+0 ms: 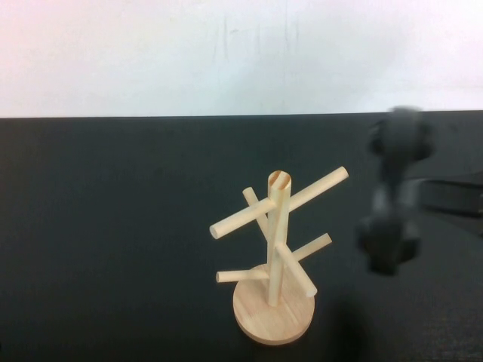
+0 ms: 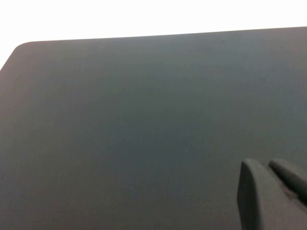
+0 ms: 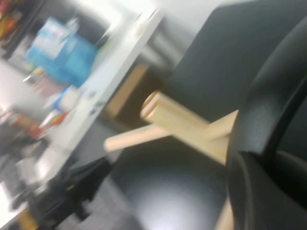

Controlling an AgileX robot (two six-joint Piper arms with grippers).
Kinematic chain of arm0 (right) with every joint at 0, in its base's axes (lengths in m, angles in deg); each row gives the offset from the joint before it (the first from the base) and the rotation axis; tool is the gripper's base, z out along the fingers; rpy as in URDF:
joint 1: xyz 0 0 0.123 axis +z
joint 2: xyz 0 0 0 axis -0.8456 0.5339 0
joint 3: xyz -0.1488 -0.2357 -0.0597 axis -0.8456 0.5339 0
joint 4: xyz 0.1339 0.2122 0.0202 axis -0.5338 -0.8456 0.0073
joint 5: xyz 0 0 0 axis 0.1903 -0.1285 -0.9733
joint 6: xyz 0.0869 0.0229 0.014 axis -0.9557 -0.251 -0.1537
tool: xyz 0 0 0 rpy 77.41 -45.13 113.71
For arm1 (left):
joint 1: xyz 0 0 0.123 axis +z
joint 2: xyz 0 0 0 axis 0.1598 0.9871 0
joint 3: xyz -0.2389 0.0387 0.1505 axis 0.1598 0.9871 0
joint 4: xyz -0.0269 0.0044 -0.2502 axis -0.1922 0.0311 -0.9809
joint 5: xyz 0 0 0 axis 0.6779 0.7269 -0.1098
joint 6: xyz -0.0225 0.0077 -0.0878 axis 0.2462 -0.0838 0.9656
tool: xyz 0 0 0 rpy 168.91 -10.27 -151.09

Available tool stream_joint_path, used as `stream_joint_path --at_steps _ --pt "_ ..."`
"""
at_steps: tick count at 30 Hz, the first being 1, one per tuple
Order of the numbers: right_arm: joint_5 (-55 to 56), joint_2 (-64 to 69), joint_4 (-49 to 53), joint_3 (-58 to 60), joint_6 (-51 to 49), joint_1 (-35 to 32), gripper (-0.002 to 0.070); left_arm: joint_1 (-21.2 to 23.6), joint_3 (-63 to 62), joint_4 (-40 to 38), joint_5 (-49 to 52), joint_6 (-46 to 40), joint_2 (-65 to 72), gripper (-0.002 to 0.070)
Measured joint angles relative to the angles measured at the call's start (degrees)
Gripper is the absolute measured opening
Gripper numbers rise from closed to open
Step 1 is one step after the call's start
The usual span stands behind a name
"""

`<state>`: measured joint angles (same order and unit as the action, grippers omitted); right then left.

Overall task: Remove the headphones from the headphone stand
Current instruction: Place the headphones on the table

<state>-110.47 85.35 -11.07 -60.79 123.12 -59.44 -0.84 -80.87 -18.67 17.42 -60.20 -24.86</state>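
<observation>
The wooden headphone stand (image 1: 278, 226) stands on the black table, right of centre near the front edge, and its pegs are bare. The black headphones (image 1: 392, 192) hang blurred in the air to the right of the stand, clear of its pegs. My right gripper (image 1: 419, 194) reaches in from the right edge and is shut on them. In the right wrist view the headband and an ear cup (image 3: 268, 143) fill the near side, with the stand (image 3: 182, 122) behind. My left gripper (image 2: 265, 165) is shut and empty over bare table; it is out of the high view.
The black table (image 1: 113, 226) ends at a white wall at the back. In the right wrist view a white shelf with blue boxes (image 3: 62, 52) lies beyond the table.
</observation>
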Motion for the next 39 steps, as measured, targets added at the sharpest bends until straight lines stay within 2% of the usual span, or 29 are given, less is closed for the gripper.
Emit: stream_joint_path --at_steps 6,9,13,21,24,29,36,39 --pt "-0.6 -7.6 13.8 -0.1 -10.3 -14.2 0.0029 0.0 0.0 0.0 0.0 0.0 0.0 0.0002" --pt "1.8 -8.7 22.8 -0.1 -17.3 -18.1 0.0029 0.0 0.0 0.0 0.0 0.0 0.0 0.0002" --pt "4.9 -8.6 32.0 -0.1 -23.5 -19.1 0.0029 0.0 0.0 0.0 0.0 0.0 0.0 0.0002" --pt "9.8 -8.6 34.3 -0.1 -29.0 -19.1 0.0029 0.0 0.0 0.0 0.0 0.0 0.0 0.0002" --pt "10.3 -8.1 34.5 -0.1 -29.9 -16.8 0.0029 0.0 0.0 0.0 0.0 0.0 0.0 0.0002" --pt "13.2 -4.2 37.1 -0.1 -33.6 -8.9 0.0029 0.0 0.0 0.0 0.0 0.0 0.0 0.0002" --pt "23.9 7.1 41.3 -0.2 -41.4 2.9 0.003 0.0 0.0 0.0 0.0 0.0 0.0 0.0002" --pt "26.3 11.7 38.4 -0.4 -40.4 4.8 0.0066 0.0 0.0 0.0 0.0 0.0 0.0 0.0002"
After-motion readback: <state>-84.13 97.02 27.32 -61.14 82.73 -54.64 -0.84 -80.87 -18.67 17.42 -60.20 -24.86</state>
